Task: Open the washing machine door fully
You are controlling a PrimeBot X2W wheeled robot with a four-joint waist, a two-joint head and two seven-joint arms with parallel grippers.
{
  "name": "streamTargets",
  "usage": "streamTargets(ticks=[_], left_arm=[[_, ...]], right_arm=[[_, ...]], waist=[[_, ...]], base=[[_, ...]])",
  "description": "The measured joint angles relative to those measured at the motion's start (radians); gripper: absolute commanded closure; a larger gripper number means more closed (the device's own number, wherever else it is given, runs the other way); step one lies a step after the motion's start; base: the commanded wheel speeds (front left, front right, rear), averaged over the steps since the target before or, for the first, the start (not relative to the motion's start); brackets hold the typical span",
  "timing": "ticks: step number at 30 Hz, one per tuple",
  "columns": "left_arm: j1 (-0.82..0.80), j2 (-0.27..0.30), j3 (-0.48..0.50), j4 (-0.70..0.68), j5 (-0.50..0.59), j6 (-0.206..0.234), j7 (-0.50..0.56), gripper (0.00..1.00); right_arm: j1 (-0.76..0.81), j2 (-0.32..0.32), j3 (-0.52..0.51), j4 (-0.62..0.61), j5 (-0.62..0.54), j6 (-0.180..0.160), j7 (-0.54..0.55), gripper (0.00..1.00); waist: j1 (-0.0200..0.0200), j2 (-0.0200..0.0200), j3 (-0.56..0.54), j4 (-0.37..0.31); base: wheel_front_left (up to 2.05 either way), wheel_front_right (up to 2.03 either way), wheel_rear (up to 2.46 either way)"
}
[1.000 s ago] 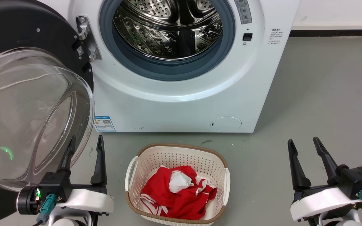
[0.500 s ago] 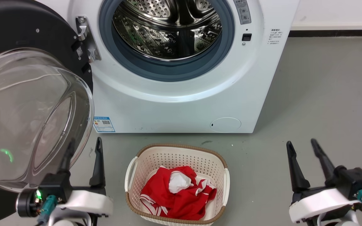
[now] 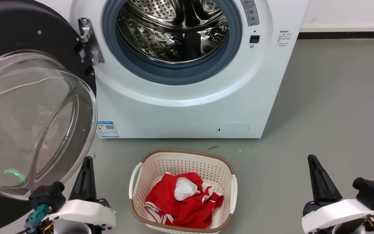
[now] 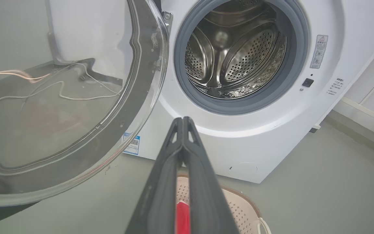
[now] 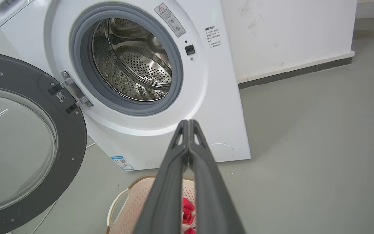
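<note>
- Left gripper (image 3: pixel 88 161): fingers together, empty, just beside washing machine door (image 3: pixel 18 29).
- Right gripper (image 3: pixel 313 162): fingers together, empty, far right.
- Door swung wide left; a careless left-arm lift could knock it back.

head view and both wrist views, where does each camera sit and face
Head view: up high, looking down at the drum, basket and washing machine door; left gripper and right gripper in the bottom corners.
Left wrist view: low beside the open door, facing the drum along its shut gripper.
Right wrist view: further right, facing the drum along its shut gripper.
All three share drum, door and basket.
</note>
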Motion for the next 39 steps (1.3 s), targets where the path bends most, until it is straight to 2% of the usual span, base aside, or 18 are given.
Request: streamTargets(ticks=[1, 14, 39], left_arm=[[-0.001, -0.003, 0.007, 0.004, -0.053, -0.004, 0.012, 1.0], [-0.016, -0.02, 0.033, 0.022, -0.262, -0.033, 0.064, 1.0], [-0.037, -0.047, 0.08, 0.052, -0.586, -0.072, 0.15, 1.0]], right_arm=[[-0.003, -0.002, -0.001, 0.009, 0.059, 0.0, 0.006, 1.0], [-0.023, -0.01, -0.006, 0.035, 0.288, 0.0, 0.035, 1.0], [-0.061, -0.019, -0.026, 0.079, 0.637, 0.0, 0.088, 1.0]], waist=[[0.0, 0.0, -0.001, 0.0], [0.0, 0.0, -0.005, 0.0], [0.0001, 0.0, -0.012, -0.001]], base=[[0.0, 0.0, 0.0], [0.0, 0.0, 0.0], [0.0, 0.0, 0.0]])
